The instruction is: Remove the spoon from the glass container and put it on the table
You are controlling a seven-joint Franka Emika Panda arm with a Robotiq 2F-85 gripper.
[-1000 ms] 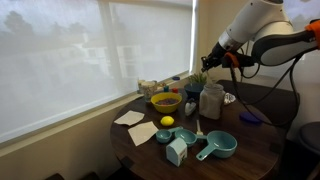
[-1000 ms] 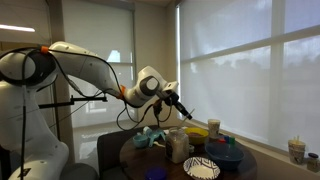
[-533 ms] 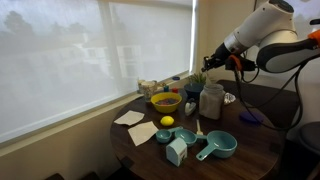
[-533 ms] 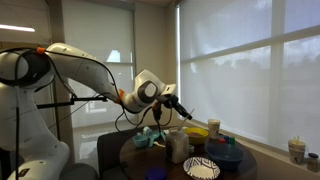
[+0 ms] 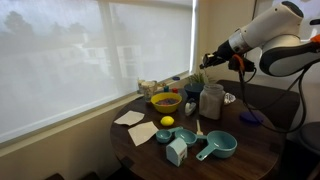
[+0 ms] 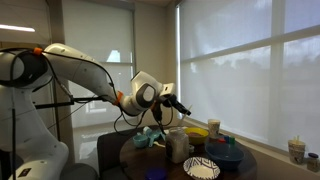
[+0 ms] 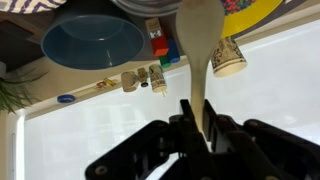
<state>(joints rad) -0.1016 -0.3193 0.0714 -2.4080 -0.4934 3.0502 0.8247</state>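
Arm's wrist has shifted only slightly since a second ago. The spoon (image 7: 197, 45), handle clenched in the gripper (image 7: 200, 115), hangs seemingly clear above the glass container (image 5: 211, 100). Next it should swing over bare table (image 5: 255, 140), lower slowly, then let go.

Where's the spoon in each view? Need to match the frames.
Wrist view: spoon centre frame, handle pinched in the hand, bowl end toward the top.
Exterior view: too small to resolve; look at the hand tip, above the glass container.
Exterior view: same, at the hand tip above the glass container.
Shared landmark: yellow bowl.
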